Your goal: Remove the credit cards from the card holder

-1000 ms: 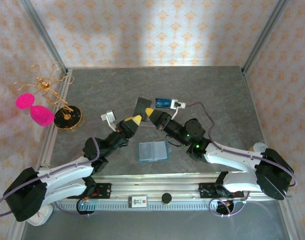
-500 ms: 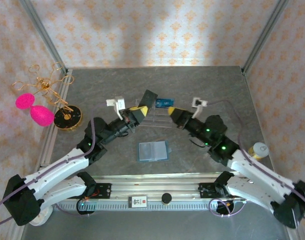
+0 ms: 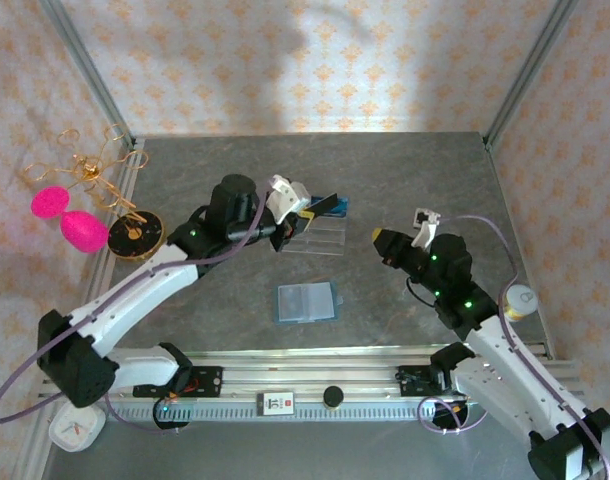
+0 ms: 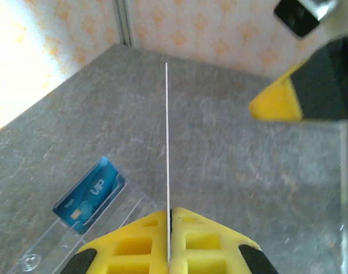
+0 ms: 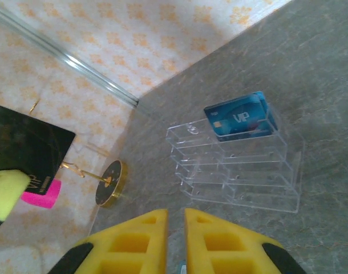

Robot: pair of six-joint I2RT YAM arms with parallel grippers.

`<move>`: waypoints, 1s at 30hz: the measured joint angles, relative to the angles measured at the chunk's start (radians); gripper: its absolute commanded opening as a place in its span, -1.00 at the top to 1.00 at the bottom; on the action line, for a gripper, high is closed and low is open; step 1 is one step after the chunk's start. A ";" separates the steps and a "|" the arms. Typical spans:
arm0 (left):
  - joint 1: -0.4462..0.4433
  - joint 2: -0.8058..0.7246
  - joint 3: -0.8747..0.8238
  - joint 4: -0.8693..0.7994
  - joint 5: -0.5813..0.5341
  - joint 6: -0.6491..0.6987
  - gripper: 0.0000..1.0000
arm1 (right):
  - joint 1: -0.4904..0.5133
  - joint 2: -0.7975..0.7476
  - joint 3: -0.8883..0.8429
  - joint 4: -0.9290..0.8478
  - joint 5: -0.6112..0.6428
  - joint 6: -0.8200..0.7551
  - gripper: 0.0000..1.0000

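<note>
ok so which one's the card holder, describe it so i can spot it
On the grey table, look near the middle: the card holder stands there. It is a clear tiered stand holding a blue card, unlike the small, opaque, pale blue square with teal edging nearer the front edge.

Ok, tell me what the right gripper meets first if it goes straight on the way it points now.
Most likely the clear acrylic stand: the right gripper points at its near left end, with bare table between. Depth is unclear, so it could graze the table first.
</note>
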 measured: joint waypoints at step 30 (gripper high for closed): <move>0.102 0.601 0.368 -0.210 0.101 0.519 1.00 | -0.138 0.311 0.103 -0.025 -0.013 -0.049 0.73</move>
